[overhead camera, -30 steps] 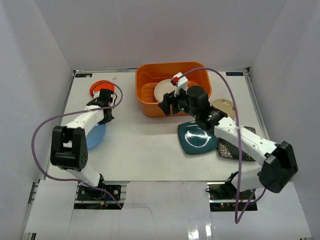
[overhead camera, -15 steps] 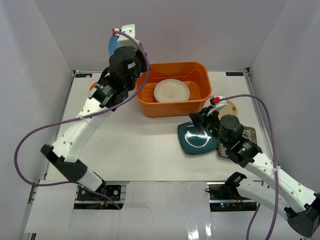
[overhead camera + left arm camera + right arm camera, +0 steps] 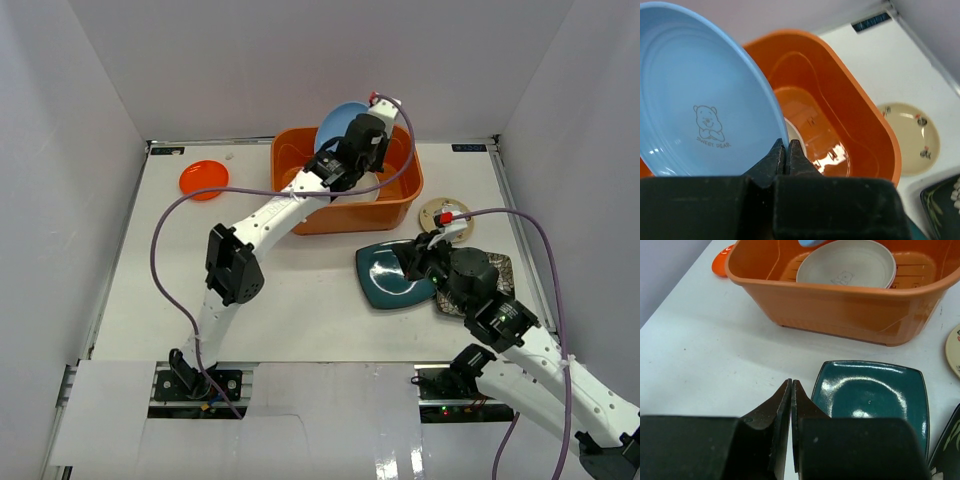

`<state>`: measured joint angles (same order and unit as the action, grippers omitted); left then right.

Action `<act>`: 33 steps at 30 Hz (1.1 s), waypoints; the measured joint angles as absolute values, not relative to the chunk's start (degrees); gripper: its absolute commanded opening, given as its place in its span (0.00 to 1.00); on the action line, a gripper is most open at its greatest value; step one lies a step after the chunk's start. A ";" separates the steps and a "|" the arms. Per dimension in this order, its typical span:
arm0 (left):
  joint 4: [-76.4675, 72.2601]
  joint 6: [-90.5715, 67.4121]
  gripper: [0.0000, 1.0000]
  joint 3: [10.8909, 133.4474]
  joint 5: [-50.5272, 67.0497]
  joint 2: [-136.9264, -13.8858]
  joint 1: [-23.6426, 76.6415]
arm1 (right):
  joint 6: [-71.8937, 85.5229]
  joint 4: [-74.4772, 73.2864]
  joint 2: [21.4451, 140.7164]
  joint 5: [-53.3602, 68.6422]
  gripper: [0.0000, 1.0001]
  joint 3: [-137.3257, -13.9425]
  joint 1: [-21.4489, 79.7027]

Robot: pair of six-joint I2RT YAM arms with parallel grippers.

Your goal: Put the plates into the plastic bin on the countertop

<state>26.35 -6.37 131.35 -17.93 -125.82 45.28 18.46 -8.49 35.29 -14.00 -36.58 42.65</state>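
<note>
Light blue plate [image 3: 700,100]: we saw it tilted above the orange bin [image 3: 860,115], left gripper [image 3: 786,150] clamped on its rim. Cream plate [image 3: 845,262] lay inside. Right gripper [image 3: 791,387], jaws together, sat beside the teal plate [image 3: 870,395].

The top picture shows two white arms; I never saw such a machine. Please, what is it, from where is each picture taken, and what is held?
It is a robot with two arms on a white table. One picture looks down from above; the other two come from a camera on each wrist. The left pincer grips a light blue plate by its rim above the orange bin, where a cream plate lies. The right pincer is shut and empty, near a teal square plate.
</note>
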 measured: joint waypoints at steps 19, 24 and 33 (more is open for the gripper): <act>29.19 0.93 0.26 132.66 -16.99 -135.24 46.61 | 20.60 -10.79 31.90 -13.43 0.08 -33.85 42.61; 29.10 3.81 0.61 132.66 -18.50 -137.27 46.61 | 20.56 -12.01 31.90 -14.33 0.08 -33.85 42.61; 28.67 3.01 0.81 137.73 -20.43 -135.79 46.61 | 20.53 -12.36 32.36 -15.42 0.09 -33.85 42.61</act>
